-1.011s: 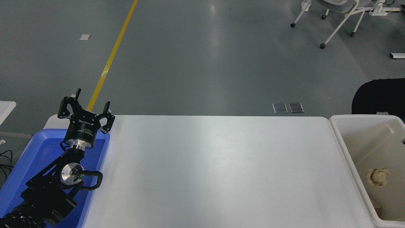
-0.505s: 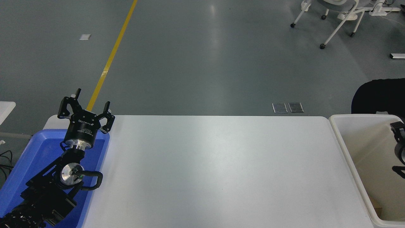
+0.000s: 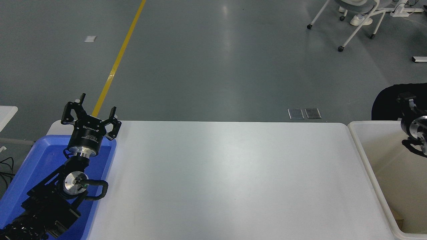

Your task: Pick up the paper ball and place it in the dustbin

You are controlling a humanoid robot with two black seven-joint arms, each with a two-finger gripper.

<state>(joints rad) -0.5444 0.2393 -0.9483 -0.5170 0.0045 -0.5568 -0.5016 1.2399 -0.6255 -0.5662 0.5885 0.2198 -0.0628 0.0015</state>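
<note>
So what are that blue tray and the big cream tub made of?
Both look like moulded plastic. The blue tray is glossy, with a light sheen and a rounded rim. The cream tub looks smoother and duller, with a thick rounded rim and one-piece walls. I can't confirm either by sight alone.

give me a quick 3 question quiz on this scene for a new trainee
1. True or false: the left hand is shut on a paper ball.
2. Which container lies under the parked left arm? A) blue tray B) dustbin C) cardboard box
3. Fill in: the right arm shows at the picture's right edge, above the ______.

Key
1. False. Its fingers are spread and hold nothing; no paper ball shows in this view.
2. A. The blue tray sits at the left end of the white table.
3. Dustbin. Only part of the right arm's wrist is in frame, so its hand cannot be read as open or shut.
</note>
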